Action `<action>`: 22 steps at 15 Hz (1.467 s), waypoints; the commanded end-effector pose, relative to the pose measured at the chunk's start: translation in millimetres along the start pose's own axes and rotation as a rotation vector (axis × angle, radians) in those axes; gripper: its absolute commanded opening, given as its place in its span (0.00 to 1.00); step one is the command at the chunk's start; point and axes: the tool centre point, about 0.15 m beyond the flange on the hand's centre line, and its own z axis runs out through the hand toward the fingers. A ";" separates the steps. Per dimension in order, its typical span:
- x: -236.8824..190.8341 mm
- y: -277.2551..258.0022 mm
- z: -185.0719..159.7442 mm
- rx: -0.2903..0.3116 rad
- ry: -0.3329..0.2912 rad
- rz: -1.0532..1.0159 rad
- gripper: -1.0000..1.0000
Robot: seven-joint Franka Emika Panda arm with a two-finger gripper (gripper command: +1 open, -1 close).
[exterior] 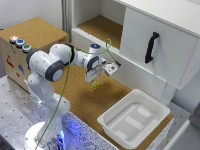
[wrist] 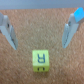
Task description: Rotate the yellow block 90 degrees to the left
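The small bright yellow block [wrist: 40, 59], roughly cubic with a dark letter "R" printed on its upper face, sits flat on the cork-topped bench [wrist: 42, 22]. In the wrist view it lies apart from both pale metal fingers [wrist: 9, 31], which stand spread wide with nothing between them; the block is off to one side of the line joining the tips, not centred in the gap. In the exterior view the block [exterior: 95, 85] shows as a yellow speck just under the white arm's gripper [exterior: 95, 77], on open cork.

The main risk, as I judge it, is this offset: if the fingers descend and close where they now hang, they may meet on bare cork or catch only an edge, skidding the block or tipping it. The block is small against the finger span, so a slightly skewed closure could twist it by an unplanned angle and spoil the quarter turn. A loose pinch might let it slip during the wrist rotation. The white plastic tub [exterior: 134, 120] and the white cabinet [exterior: 155, 40] stand well apart and look unlikely to interfere.
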 end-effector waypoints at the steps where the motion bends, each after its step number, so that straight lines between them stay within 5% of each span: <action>1: -2.9 -33.8 -55.2 0.009 0.032 0.109 1.00; 6: -31.9 -52.6 -52.7 0.088 0.047 0.476 1.00; 14: -91.0 -36.1 -44.9 0.053 -0.112 1.159 1.00; 22: -90.8 -34.9 -43.5 0.069 -0.104 1.180 1.00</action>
